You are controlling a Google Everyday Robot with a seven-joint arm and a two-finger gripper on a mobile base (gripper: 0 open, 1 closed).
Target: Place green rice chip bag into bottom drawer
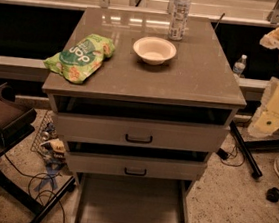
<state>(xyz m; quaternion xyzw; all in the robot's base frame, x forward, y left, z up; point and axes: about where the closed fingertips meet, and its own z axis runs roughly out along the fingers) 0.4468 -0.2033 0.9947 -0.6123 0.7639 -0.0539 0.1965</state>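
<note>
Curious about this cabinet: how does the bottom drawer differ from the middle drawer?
The bottom drawer is pulled far out; the middle drawer is barely out. The bottom drawer shows its flat floor, the middle drawer only its front and black handle. Both are grey. The gripper hangs at the right edge, apart from both.

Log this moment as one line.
gripper: at the right edge; green rice chip bag: cabinet top, left; bottom drawer: pulled open
</note>
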